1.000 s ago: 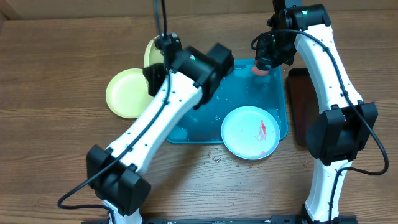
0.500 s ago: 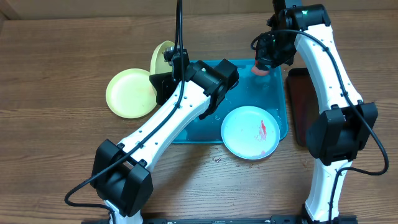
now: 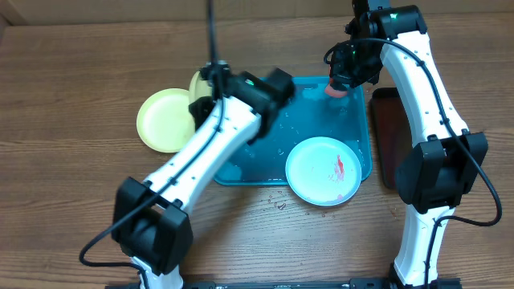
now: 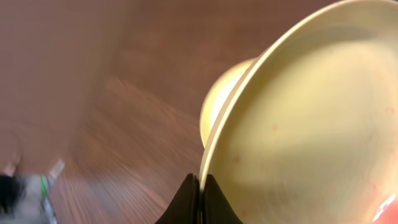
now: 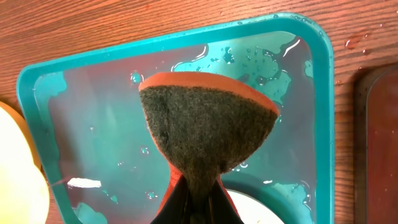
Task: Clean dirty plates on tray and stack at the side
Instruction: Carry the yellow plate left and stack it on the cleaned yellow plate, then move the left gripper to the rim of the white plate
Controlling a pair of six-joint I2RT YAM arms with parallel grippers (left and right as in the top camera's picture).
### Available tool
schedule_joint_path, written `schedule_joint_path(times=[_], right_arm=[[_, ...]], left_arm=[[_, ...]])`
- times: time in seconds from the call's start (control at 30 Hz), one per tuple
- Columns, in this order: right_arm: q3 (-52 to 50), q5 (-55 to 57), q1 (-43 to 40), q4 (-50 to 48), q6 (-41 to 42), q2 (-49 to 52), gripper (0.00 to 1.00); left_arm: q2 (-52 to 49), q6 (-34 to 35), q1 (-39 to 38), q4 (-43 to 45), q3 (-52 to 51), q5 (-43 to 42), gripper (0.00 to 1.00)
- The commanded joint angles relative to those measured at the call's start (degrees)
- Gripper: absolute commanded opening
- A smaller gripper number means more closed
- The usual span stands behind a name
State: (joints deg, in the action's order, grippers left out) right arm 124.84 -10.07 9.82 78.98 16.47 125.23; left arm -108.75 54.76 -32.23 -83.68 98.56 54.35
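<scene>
The left arm has swung a little to its left since half a second ago, carrying its yellow-green plate (image 4: 298, 124) off the far-left corner of the tray and closer to the plate lying on the table; the right arm has not moved.

The wooden table (image 3: 64, 80) carries the teal tray (image 3: 321, 120) at its middle, wet, with droplets across its floor. A dark tray (image 3: 384, 136) sits just beside its right edge. The pale blue plate (image 3: 313, 168) lies flat at the tray's near right corner, overhanging the near rim, with a red smear on its whitish centre. A second yellow-green plate (image 3: 161, 120) lies flat on the table left of the tray.

The carried plate stands tilted on edge above that flat plate's right side; whether the two touch cannot be told. The left gripper (image 4: 201, 186) pinches the carried plate's rim, jaws closed on it. Over the tray's far right corner the right gripper (image 5: 198, 186) squeezes an orange sponge (image 5: 205, 124), whose dark scouring face is turned toward the wrist camera.
</scene>
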Motion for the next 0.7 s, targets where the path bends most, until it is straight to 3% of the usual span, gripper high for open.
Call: schedule_joint_path(times=[0.0, 0.2, 0.3, 0.47, 0.67], right_arm=[[1.0, 0.2, -0.2, -0.5, -0.2, -1.4, 0.04], [1.0, 0.2, -0.2, -0.5, -0.2, -1.4, 0.04], [1.0, 0.2, -0.2, -0.4, -0.2, -1.4, 0.04], [1.0, 0.2, -0.2, -0.5, -0.2, -1.4, 0.04], [1.0, 0.2, -0.2, -0.5, -0.2, -1.4, 0.04]], left_arm=[[2.7, -13.1, 8.2, 4.0, -0.2, -16.3, 0.04], [3.5, -31.3, 22.6, 12.8, -0.2, -41.8, 0.04], [3.4, -36.2, 29.8, 15.1, -1.0, -50.6, 0.04], [3.4, -41.7, 41.1, 20.0, -6.8, -59.2, 0.04], [3.4, -42.4, 48.7, 30.7, -18.1, -65.5, 0.04]])
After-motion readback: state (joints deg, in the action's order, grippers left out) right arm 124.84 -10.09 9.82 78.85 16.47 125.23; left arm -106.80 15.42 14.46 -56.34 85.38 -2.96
